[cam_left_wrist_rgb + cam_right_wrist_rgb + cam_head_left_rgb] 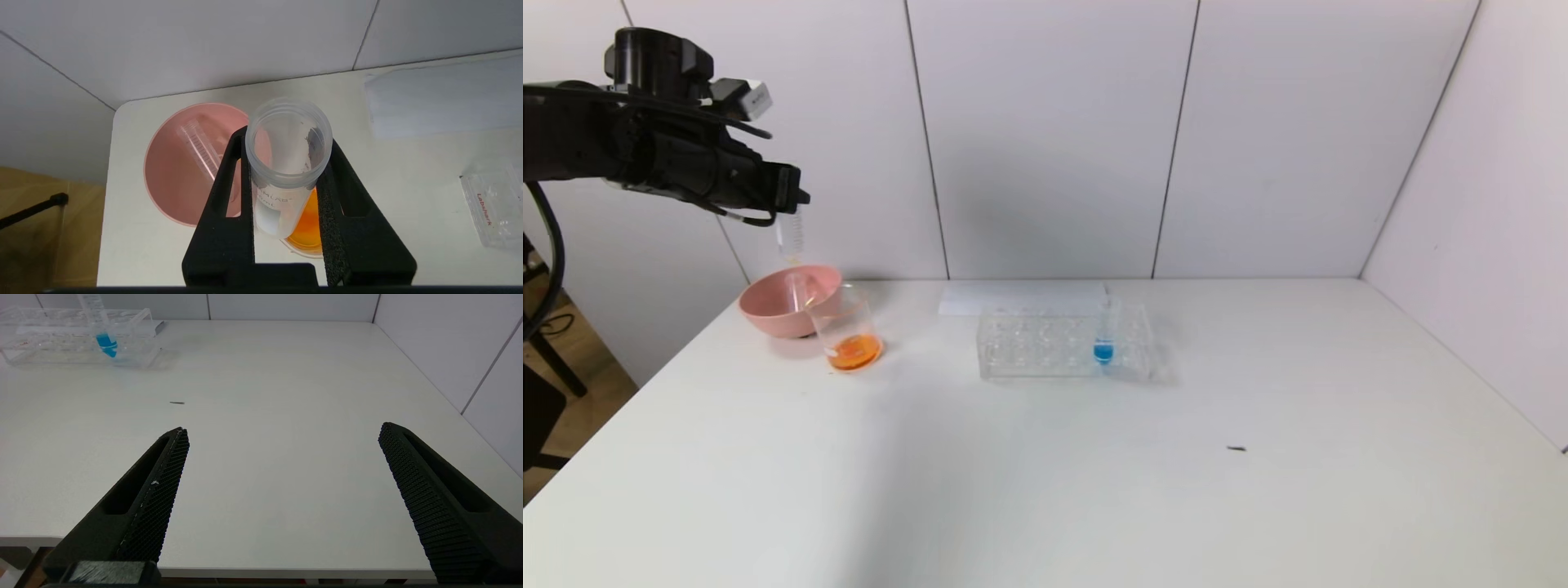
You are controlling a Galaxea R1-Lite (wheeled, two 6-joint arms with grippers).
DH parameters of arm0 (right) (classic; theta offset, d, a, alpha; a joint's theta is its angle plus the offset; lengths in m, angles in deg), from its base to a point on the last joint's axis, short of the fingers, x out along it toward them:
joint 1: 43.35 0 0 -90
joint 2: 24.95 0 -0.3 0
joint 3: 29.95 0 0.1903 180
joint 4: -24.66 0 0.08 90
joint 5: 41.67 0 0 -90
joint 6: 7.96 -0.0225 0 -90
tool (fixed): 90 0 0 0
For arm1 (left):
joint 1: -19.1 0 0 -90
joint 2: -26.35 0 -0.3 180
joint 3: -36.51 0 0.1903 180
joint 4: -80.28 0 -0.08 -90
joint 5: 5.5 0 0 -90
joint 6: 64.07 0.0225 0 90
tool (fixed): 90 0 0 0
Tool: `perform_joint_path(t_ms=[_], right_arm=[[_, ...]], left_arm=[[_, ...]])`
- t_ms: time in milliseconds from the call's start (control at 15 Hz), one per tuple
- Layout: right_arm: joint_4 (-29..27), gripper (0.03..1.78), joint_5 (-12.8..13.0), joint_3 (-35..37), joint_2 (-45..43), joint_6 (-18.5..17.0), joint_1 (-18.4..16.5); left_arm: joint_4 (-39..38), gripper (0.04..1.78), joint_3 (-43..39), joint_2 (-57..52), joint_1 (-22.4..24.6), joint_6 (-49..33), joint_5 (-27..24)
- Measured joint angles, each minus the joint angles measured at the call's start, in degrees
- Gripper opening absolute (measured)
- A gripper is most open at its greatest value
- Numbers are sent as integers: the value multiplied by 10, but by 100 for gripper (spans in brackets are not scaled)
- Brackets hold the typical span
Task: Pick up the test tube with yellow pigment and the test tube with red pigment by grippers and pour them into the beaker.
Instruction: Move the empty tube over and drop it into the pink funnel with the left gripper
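Note:
My left gripper (792, 196) hangs high over the table's far left corner, shut on a clear test tube (791, 233) that hangs down from it. In the left wrist view the gripper (286, 139) has both pads pressed on the tube (286, 163), and no liquid shows inside it. I cannot tell which pigment it held. Below it stands the beaker (837, 314) with orange liquid in its bottom (302, 254). A second empty tube (200, 149) lies in the pink bowl (171, 183). My right gripper (284, 428) is open over the table's near edge, holding nothing.
The pink bowl (768, 314) touches the beaker's left side. A clear tube rack (1029, 347) at mid-table holds a blue-liquid tube (1103, 339). A flat white sheet (1021, 298) lies behind the rack. A small dark speck (1236, 448) lies on the table.

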Motion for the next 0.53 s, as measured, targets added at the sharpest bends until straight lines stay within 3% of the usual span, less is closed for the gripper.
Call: perform_joint_path(t_ms=[400, 533], right_arm=[[0, 170, 0, 0, 0, 0, 0], [0, 170, 0, 0, 0, 0, 0]], left_arm=[[-141, 46, -94, -16, 55, -27, 23], [-148, 46, -109, -16, 64, -31, 25]])
